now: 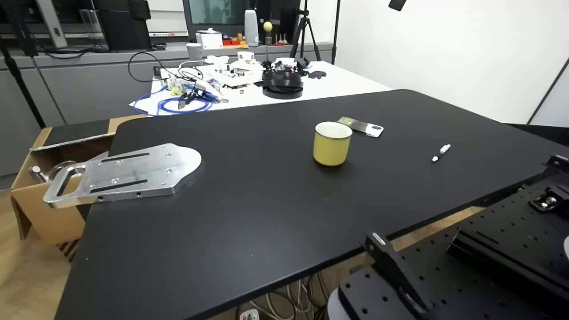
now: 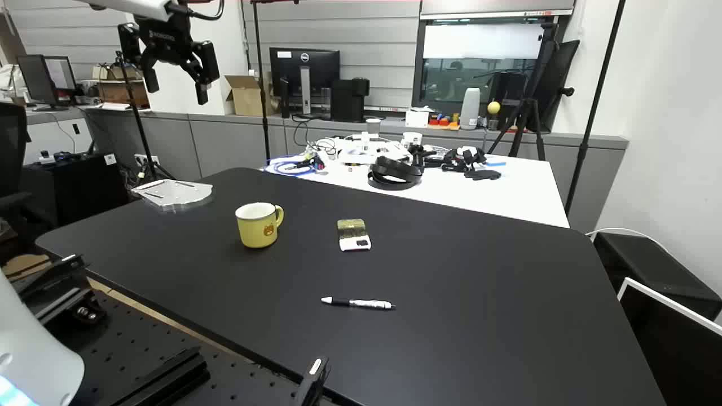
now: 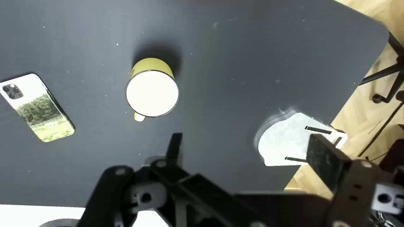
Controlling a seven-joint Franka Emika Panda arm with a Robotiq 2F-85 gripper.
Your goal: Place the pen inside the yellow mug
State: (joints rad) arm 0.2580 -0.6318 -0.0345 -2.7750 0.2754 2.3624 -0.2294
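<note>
The pen [image 1: 441, 153] [image 2: 361, 303] is white with a dark grip and lies flat on the black table in both exterior views. It is out of the wrist view. The yellow mug [image 1: 331, 149] [image 2: 258, 230] stands upright on the table, and its handle shows in an exterior view. In the wrist view the mug [image 3: 152, 91] is seen from above, with a bright white inside. My gripper [image 2: 176, 89] hangs high above the table in an exterior view, apart from pen and mug. In the wrist view the gripper [image 3: 247, 151] has its fingers wide apart with nothing between them.
A phone [image 1: 362, 127] [image 2: 353, 235] [image 3: 41, 107] lies near the mug. A silver metal plate [image 1: 133, 171] [image 2: 175, 193] [image 3: 281, 145] lies at the table's edge. A white table [image 1: 355, 82] with cables and parts stands behind. A cardboard box [image 1: 49, 209] is on the floor.
</note>
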